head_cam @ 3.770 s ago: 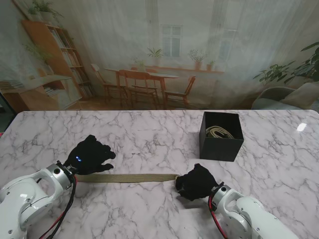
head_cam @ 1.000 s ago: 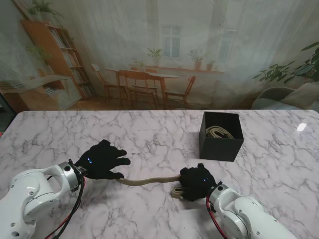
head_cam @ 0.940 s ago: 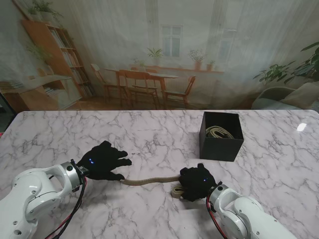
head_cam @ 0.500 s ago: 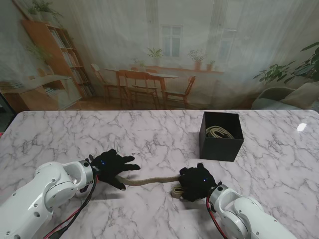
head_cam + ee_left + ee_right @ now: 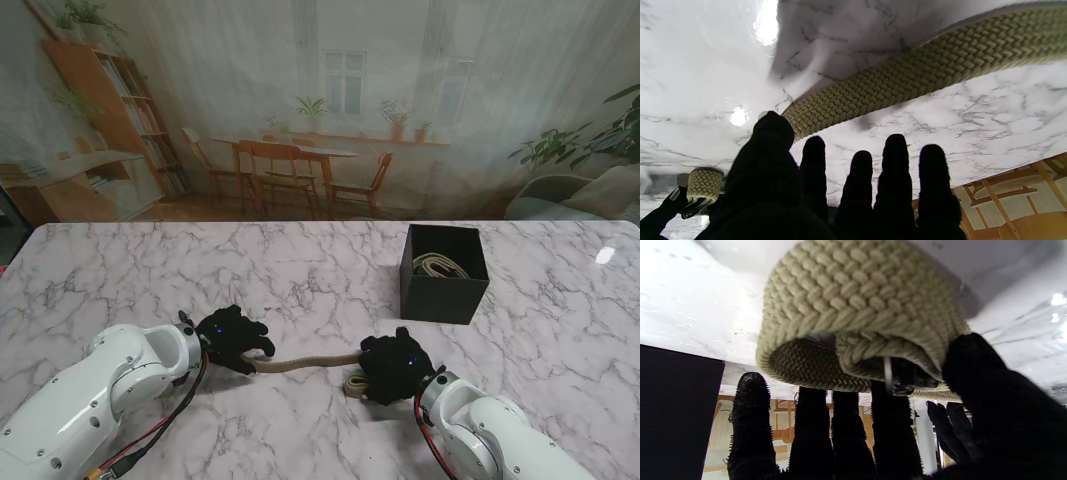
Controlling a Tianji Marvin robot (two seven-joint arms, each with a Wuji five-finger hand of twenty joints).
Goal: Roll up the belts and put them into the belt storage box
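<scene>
Your right robot hand (image 5: 392, 368) is clamped on the rolled end of the woven belt (image 5: 305, 361), thumb and fingers (image 5: 813, 426) wrapped around the coil, with the buckle showing inside it. The belt's free length lies on the marble desk (image 5: 300, 280) and runs leftward to your left robot hand (image 5: 234, 338). That hand grips nothing: its 5 fingers (image 5: 895, 160) are closing, the thumb touching the belt partway along. The black storage box (image 5: 444, 272) sits farther from you, to the right, with 1 pale coiled belt (image 5: 442, 265) inside.

Left hand (image 5: 234, 338) part open, fingers (image 5: 896, 156) closing; right hand (image 5: 394, 367) curled, grasping.
</scene>
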